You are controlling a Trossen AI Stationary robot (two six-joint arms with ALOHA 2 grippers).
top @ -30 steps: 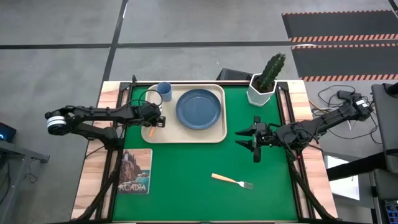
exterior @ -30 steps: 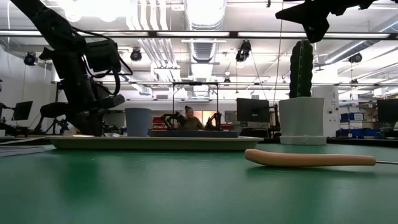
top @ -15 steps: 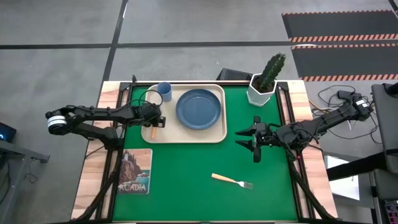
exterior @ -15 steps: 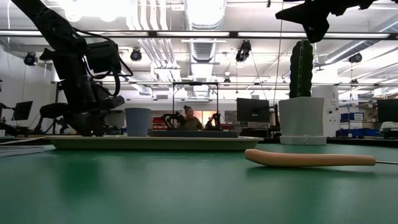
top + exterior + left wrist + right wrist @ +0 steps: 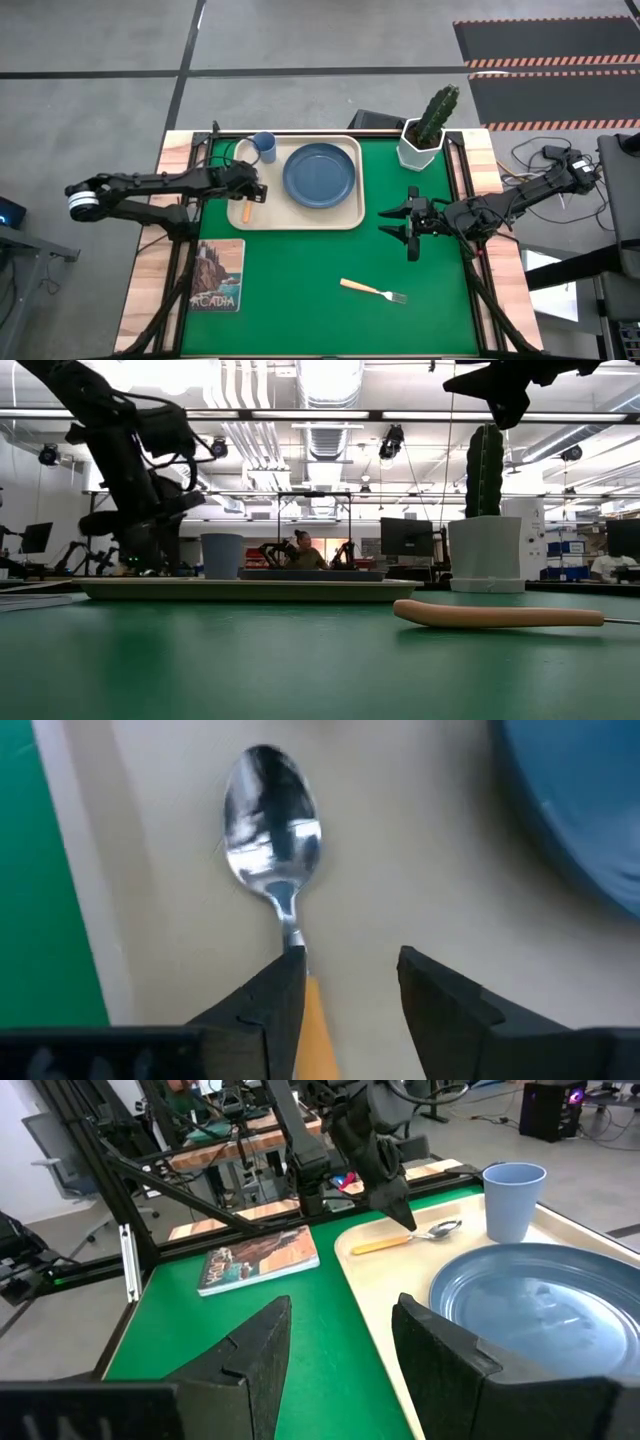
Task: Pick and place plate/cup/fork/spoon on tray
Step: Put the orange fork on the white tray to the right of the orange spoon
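Note:
The cream tray (image 5: 345, 215) lies at the far side of the green mat. The dark blue plate (image 5: 320, 175) sits on it, and the light-blue cup (image 5: 264, 146) stands in its far left corner. The spoon (image 5: 272, 825) lies flat on the tray's left part, its orange handle (image 5: 246, 210) toward the near edge. My left gripper (image 5: 257, 192) is open just above the spoon; one fingertip stands over the handle's neck. The fork (image 5: 372, 290) lies on the mat near the front. My right gripper (image 5: 405, 225) is open and empty, to the right of the tray.
A white pot with a cactus (image 5: 425, 140) stands at the far right of the mat. A picture book (image 5: 218, 275) lies at the left front. There is open green mat between the tray and the fork. A person (image 5: 300, 548) sits in the room behind the table.
My left gripper has risen a little off the tray, and its arm has drawn back slightly toward the table's left edge. The spoon stays flat on the tray.

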